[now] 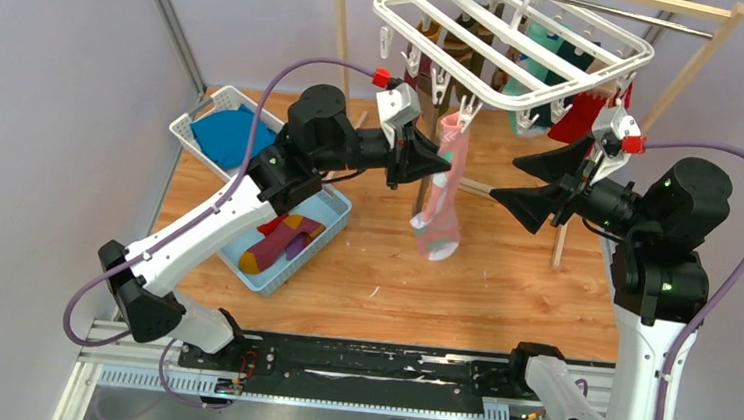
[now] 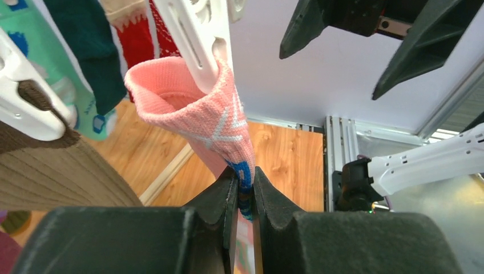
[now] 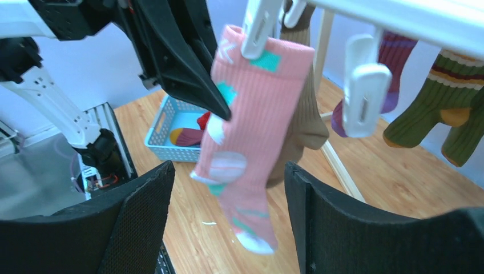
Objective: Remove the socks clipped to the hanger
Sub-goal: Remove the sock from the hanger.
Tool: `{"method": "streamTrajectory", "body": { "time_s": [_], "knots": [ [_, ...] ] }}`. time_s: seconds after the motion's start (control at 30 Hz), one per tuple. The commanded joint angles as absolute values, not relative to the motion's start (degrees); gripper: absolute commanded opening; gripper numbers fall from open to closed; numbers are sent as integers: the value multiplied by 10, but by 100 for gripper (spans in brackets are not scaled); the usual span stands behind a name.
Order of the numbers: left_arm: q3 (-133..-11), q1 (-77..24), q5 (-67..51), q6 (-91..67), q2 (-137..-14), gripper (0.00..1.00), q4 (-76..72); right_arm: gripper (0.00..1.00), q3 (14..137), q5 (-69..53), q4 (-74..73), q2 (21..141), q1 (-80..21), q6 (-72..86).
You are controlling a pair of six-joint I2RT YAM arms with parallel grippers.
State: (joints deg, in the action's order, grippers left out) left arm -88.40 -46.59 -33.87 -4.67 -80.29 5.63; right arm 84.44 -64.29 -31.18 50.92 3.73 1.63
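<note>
A pink patterned sock [image 1: 441, 203] hangs by its cuff from a white clip [image 1: 466, 110] at the front of the white hanger [image 1: 558, 92]. My left gripper [image 1: 442, 165] is shut on this sock just below the cuff; the left wrist view shows the knit pinched between the fingers [image 2: 245, 178] under the clip [image 2: 197, 34]. My right gripper [image 1: 507, 179] stands open to the right of the sock, apart from it. From the right wrist, the sock [image 3: 251, 114] dangles beyond the wide-spread fingers [image 3: 228, 168]. More socks stay clipped: olive striped [image 3: 439, 108], purple [image 3: 388, 74], brown [image 3: 305, 123].
A light blue bin [image 1: 309, 252] on the left holds red and purple socks. Behind it a white basket [image 1: 185, 135] carries a blue cloth. The wooden rack's poles [image 1: 701, 55] stand behind the hanger, with a leg [image 1: 558, 243] near my right arm.
</note>
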Motion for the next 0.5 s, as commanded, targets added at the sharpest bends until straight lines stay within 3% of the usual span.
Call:
{"method": "streamTrajectory", "body": {
  "time_s": [0.0, 0.2, 0.47],
  "knots": [
    [-909, -491, -313, -26, -822, 16, 83, 69, 828, -684, -215, 495, 32, 125],
    [-954, -529, -291, -5, -869, 16, 116, 66, 823, -671, -182, 484, 32, 179],
    [-1015, -544, -299, -19, -913, 16, 135, 64, 780, -564, -131, 484, 33, 213]
  ]
}}
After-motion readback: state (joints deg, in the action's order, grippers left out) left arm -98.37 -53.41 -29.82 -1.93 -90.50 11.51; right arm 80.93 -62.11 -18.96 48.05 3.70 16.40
